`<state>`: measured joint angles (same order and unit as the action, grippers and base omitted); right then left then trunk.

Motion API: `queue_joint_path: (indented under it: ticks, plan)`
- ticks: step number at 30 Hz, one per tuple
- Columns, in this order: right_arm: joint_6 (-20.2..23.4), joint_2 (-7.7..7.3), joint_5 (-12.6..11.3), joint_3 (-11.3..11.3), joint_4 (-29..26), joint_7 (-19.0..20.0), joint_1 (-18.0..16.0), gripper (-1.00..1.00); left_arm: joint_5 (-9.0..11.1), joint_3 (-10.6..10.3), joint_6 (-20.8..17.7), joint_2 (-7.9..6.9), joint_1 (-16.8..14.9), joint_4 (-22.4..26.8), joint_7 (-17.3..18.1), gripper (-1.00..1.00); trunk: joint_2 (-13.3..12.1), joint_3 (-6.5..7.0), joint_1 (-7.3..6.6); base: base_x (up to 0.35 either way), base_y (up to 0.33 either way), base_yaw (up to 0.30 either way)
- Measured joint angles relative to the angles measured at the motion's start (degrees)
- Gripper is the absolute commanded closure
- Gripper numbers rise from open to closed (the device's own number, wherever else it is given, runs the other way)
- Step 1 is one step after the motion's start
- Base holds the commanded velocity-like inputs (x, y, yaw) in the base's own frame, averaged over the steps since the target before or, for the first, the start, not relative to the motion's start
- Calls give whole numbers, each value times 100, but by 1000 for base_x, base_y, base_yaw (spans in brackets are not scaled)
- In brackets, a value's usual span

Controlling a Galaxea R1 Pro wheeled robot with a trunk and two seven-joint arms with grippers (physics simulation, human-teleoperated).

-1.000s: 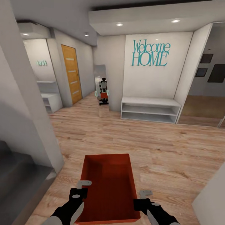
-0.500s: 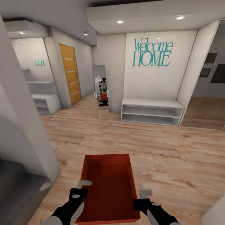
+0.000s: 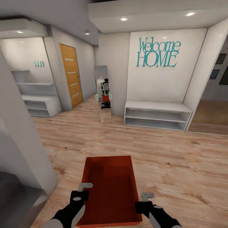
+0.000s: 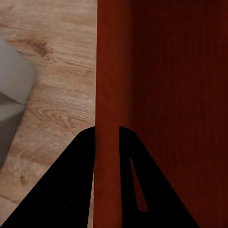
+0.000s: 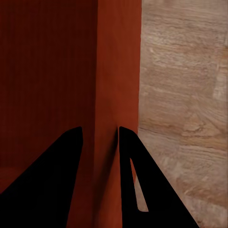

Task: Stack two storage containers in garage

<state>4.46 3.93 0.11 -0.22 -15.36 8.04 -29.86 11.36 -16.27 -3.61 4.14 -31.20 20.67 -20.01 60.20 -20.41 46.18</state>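
- I have one orange-red container (image 3: 109, 190) in sight, carried low in front of me over the wood-plank floor (image 3: 164, 152), its open top up and nothing inside it.
- My left gripper (image 3: 83, 191) is clamped on the container's left wall; in the left wrist view its two dark fingers (image 4: 78, 175) sit one on each side of that wall (image 4: 108, 95).
- My right gripper (image 3: 145, 201) pinches the right wall the same way, one finger (image 5: 61, 171) inside the container and the other outside it.
- Both forearms reach forward from the bottom edge of the head view, about level with each other, holding the container square between them.
- Around it I count one low white bench with an open shelf (image 3: 157, 115) under one teal "Welcome HOME" sign (image 3: 158, 53), one tall mirror (image 3: 103, 91) showing my own reflection with the container, and one orange wooden door (image 3: 71, 76) with pale slats.
- Compared with a second ago, the whole head view has shifted: the white shelves (image 3: 34, 95) at far left show more, the grey wall corner (image 3: 22, 142) on my left takes up less, and the dark frames (image 3: 218, 63) at far right have nearly slid off; the container and both grippers sit in the same spot in my view.
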Motion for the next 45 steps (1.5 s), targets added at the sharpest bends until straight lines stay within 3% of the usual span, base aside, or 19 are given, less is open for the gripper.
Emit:
queue_joint_path:
  ticks: [21,45]
  plan:
    - [0,1,2,-1,2,0,-1,100,0,0,-1,0,0,0,0,100,0,0,0,341,0,280]
    - [22,-1,6,-7,-4,3,2,100,-6,3,-24,1,-1,-2,3,100,0,0,0,341,-47,14]
